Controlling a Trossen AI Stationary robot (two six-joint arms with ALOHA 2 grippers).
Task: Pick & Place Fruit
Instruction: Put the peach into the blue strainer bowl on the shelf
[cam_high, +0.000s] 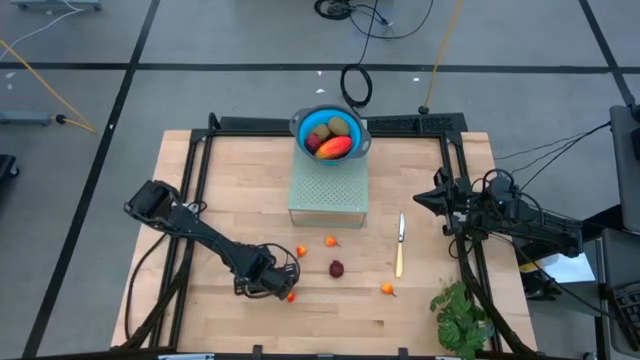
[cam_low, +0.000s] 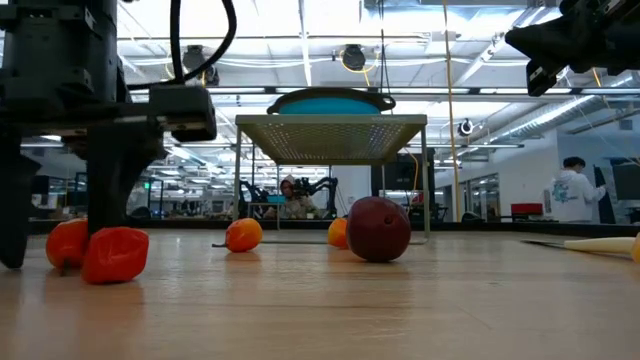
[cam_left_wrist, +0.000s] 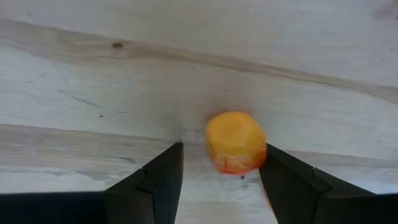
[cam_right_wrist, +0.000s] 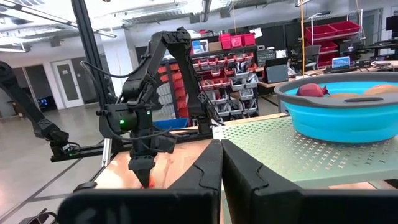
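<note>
Fruit (cam_high: 336, 268): five loose, four bowled.

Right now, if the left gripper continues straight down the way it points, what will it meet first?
Probably the small orange fruit lying between the open fingers of the left gripper; directly beyond it is the wooden table.

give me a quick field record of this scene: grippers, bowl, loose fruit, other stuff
left gripper: down at the table, fingers astride a small orange fruit, one touching
right gripper: shut, waiting at the table's right side
bowl: blue, on a perforated stand, holding mango, two kiwis, a dark-red ball
loose fruit: dark-red ball, several small orange ones
other: knife, leafy bunch
</note>
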